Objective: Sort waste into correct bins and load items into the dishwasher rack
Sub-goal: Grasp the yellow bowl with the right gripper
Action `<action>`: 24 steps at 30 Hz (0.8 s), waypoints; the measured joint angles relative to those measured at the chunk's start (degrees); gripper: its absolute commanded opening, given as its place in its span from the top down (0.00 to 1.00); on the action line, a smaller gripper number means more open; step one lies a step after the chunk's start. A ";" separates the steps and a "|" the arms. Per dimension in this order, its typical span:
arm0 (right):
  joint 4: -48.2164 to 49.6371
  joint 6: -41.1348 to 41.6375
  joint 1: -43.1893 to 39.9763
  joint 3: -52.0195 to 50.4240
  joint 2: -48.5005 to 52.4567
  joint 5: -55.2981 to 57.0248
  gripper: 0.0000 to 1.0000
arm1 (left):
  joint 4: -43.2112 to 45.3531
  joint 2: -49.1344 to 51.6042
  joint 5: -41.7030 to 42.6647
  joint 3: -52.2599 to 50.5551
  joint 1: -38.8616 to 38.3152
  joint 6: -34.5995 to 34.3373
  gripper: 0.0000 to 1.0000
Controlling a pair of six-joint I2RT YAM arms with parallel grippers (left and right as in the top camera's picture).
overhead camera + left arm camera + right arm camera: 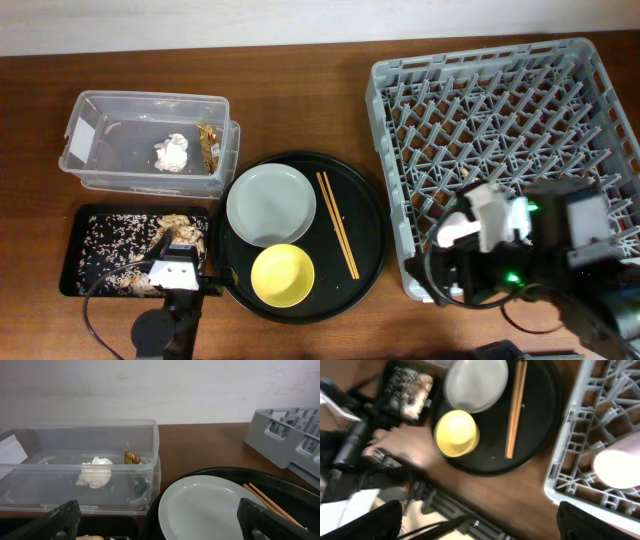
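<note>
The pale grey round plate [270, 203] lies bare on the large round black tray [370, 240], just beyond the yellow bowl [282, 275]. Two wooden chopsticks [338, 224] lie just to its right. A small pink cup [617, 467], blurred, sits in the grey pegged plastic rack [490, 100]. The left gripper [157, 510] hovers by the shallow black rectangular tray's [68, 250] right end, its fingers spread and empty. The right gripper [480, 510] hangs above the rack's near edge, also spread wide.

Probably a robotics lab bench: brown wooden table [300, 100], plain pale wall [150, 390] ahead of the left gripper [161, 527], loose cable [88, 300] looped behind it.
</note>
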 measured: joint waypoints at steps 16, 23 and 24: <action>21.81 23.37 29.16 0.04 49.68 12.17 0.46 | -0.02 -0.17 -0.02 -0.07 0.00 0.00 0.01; 25.00 25.35 30.62 -1.16 53.64 11.96 0.63 | -0.02 -0.17 0.00 -0.07 0.00 0.00 0.01; 26.23 25.49 30.62 -2.25 53.66 12.13 0.68 | -0.02 -0.17 -0.02 -0.07 0.00 0.00 0.01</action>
